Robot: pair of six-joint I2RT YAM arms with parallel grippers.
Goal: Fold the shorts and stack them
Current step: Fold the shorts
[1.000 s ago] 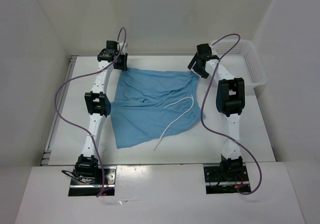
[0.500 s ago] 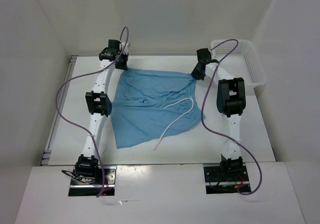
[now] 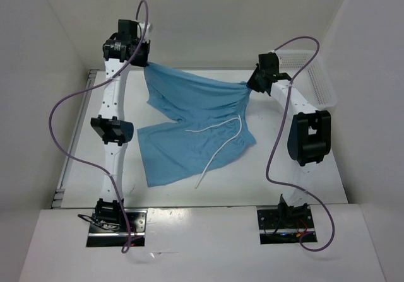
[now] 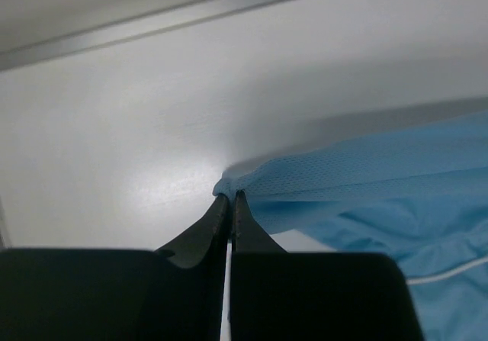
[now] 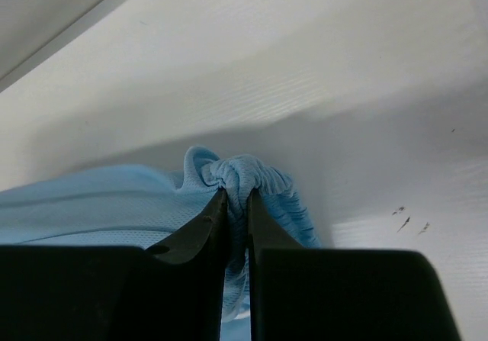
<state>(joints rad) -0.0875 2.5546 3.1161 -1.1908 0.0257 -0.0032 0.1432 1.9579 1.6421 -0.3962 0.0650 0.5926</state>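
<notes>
The shorts [image 3: 189,124] lie on the counter [image 3: 328,168] near the basket [image 3: 325,89], far edge raised, near leg resting. The left hand [image 4: 230,196] is clamped on one far corner, the right hand [image 5: 235,194] on the other, at the bunched waistband. The fabric is likely light and limp, sagging between grips; corners give the surest hold.

My fingers [image 4: 200,233] are black. The shorts [image 3: 183,152] are light blue, fine mesh weave; drawstring [image 3: 210,160] white. Basket [image 3: 324,79]: white, open grid. My cables [image 3: 53,118] are purple. Table [image 3: 252,182]: white.
</notes>
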